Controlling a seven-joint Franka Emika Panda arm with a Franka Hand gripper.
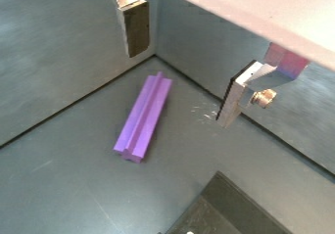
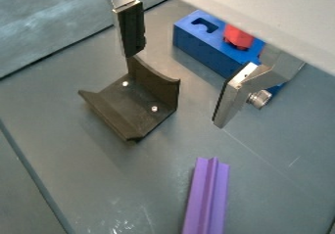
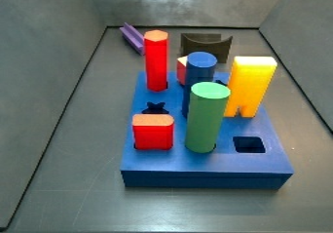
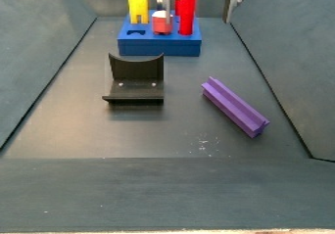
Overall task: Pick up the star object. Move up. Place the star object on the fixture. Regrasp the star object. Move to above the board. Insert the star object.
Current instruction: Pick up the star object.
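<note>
Jaws spread wide, nothing between the silver plates; we read the gripper (image 1: 177,71) as hanging empty above the floor, with one finger (image 1: 135,27) and its dark pad clear in both wrist views.

Working left to right in a side view: the fixture (image 4: 135,79) sits on the floor, notch up, unoccupied. Right of it, well apart, the star object (image 4: 234,106) lies flat on its long side, angled across the floor. Behind both stands the board (image 4: 161,43) with the yellow block (image 4: 137,1) and red peg (image 4: 187,12) upright in it. The other side view shows the board's star hole (image 3: 155,109) free beside the red peg.

Judgement: pick-up not yet begun. In a wrist view the star object (image 1: 144,117) lies below and between the fingers but skewed to them.

Risks we note:
- Closing across the star's ridges rather than its flanks could roll the prism out of the pads.
- Descending without aligning to its long axis could let a fingertip land on the piece and push it away.
- An off-centre grip would let it droop, spoiling placement in the notch.
</note>
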